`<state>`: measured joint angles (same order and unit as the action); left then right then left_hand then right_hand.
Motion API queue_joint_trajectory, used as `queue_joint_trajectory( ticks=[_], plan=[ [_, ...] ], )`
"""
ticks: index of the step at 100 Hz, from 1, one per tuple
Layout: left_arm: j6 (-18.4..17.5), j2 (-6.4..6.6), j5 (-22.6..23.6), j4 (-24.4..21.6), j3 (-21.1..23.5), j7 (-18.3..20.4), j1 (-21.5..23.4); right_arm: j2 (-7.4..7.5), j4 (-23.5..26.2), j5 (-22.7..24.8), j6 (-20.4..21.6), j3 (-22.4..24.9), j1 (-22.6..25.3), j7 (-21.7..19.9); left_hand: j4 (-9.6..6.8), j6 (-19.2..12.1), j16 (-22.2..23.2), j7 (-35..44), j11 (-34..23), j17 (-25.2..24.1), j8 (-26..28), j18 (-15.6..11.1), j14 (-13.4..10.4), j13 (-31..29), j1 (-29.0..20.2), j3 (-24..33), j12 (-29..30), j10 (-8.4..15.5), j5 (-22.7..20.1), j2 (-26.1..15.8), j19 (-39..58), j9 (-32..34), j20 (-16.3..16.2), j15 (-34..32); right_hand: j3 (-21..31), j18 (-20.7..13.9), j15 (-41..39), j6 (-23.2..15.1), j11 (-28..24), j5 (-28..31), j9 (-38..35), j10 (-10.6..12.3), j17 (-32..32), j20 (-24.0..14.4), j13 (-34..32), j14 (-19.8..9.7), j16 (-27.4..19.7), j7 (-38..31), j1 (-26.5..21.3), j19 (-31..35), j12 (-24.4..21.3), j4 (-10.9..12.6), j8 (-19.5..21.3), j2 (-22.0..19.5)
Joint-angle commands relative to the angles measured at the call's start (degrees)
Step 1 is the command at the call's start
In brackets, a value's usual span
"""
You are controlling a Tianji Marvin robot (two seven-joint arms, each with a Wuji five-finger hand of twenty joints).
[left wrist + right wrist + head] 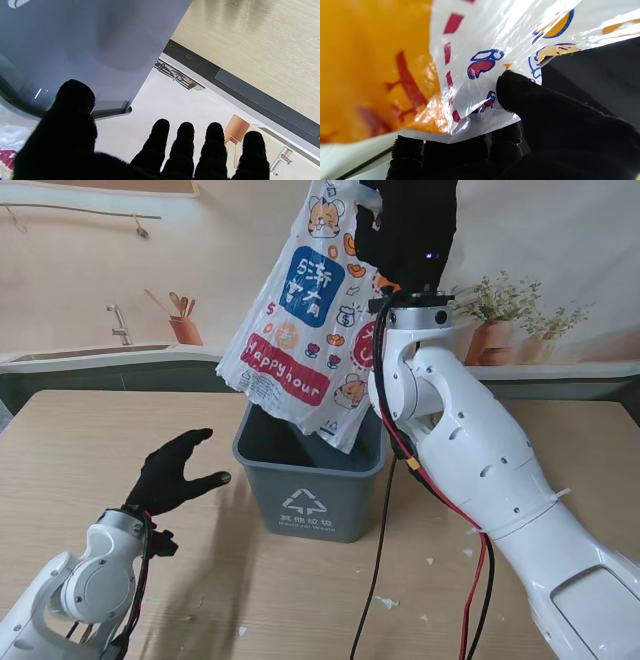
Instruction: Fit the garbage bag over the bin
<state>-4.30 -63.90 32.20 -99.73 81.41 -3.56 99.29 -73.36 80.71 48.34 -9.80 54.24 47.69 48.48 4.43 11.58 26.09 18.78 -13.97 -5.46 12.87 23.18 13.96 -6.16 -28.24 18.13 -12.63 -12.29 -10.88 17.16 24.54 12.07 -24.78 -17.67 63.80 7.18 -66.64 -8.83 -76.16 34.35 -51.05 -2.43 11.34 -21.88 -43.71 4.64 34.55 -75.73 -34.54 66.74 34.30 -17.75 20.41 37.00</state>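
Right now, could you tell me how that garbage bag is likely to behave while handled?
Probably floppy: the garbage bag hangs crumpled from the right hand. Likely light, held by a fingertip pinch. Its glossy film may slip.

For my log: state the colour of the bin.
Grey, with a white recycling mark on the front of the bin; the stand's view shows it best.
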Motion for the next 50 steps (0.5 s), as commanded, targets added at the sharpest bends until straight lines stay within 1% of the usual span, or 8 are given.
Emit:
queue_joint_trajectory(
  ticks=[1,13,22,32,50],
  plan=[
    [-0.1,-0.16,0.0,-0.1,0.3,0.5,0.3,-0.07,-0.2,0.9,1.2,0.0,-0.1,-0.2,-1.35,0.4,-0.4,-0.8,-0.3,-0.4,-0.5,-0.1,-0.4,1.7,0.8,0.6,-0.2,0.3,-0.8,0.4,-2.1,-1.0,-1.2,1.3,-0.9,-1.8,-0.9,-0.2,-1.7,-1.8,1.9,-0.2,-0.9,-1.3,1.7,-1.7,0.9,-1.9,-1.8,1.5,0.8,2.8,-0.4,-2.3],
    [-0.1,-0.15,0.0,0.0,0.3,0.5,0.3,0.37,-0.9,2.1,3.4,0.1,0.0,0.8,-1.35,0.6,-0.4,-0.9,-0.3,-0.4,-0.5,-0.1,-0.4,1.8,0.8,0.7,-0.2,0.3,-0.7,0.5,-2.2,-1.1,-1.2,1.4,-1.6,-2.1,-1.0,-0.2,-1.6,-2.4,2.4,-0.2,-1.3,-1.2,2.4,-2.0,1.0,-1.9,-2.2,1.3,1.3,2.9,-0.2,-2.8],
    [-0.1,-0.14,0.0,-0.1,0.3,0.6,0.3,1.02,-1.5,4.0,5.8,-0.3,0.0,1.6,-1.33,0.5,-0.4,-0.9,-0.3,-0.4,-0.5,-0.2,-0.4,1.8,0.9,0.7,-0.2,0.3,-0.7,0.4,-2.2,-1.1,-1.3,1.4,-2.2,-2.2,-1.0,-0.5,-1.5,-2.8,2.9,0.0,-1.4,-1.2,2.7,-2.1,1.1,-2.0,-2.3,1.3,1.7,2.9,-0.1,-3.3],
    [-0.1,-0.13,0.1,-0.3,0.3,0.6,0.4,1.71,-2.8,6.0,8.9,-1.2,-0.6,2.3,-1.35,0.5,-0.4,-0.9,-0.3,-0.4,-0.5,-0.2,-0.3,1.8,0.8,0.8,-0.2,0.3,-0.7,0.4,-2.3,-1.0,-1.3,1.4,-2.8,-2.2,-0.8,-1.0,-1.3,-3.1,3.3,0.5,-1.4,-1.2,2.9,-2.3,1.1,-2.0,-2.3,1.3,2.1,2.8,0.1,-3.8],
    [0.0,-0.1,0.2,-0.4,0.2,0.8,0.3,2.35,-5.3,8.2,14.0,-3.5,-2.2,3.4,-1.34,0.5,-0.4,-0.9,-0.3,-0.4,-0.5,-0.2,-0.3,1.8,0.9,0.8,-0.2,0.3,-0.7,0.4,-2.4,-1.1,-1.4,1.4,-3.8,-2.5,-0.3,-2.0,-0.9,-4.0,4.2,1.2,-1.5,-1.1,3.6,-2.7,1.1,-2.0,-2.4,1.1,2.8,2.3,0.7,-5.0]
  ],
)
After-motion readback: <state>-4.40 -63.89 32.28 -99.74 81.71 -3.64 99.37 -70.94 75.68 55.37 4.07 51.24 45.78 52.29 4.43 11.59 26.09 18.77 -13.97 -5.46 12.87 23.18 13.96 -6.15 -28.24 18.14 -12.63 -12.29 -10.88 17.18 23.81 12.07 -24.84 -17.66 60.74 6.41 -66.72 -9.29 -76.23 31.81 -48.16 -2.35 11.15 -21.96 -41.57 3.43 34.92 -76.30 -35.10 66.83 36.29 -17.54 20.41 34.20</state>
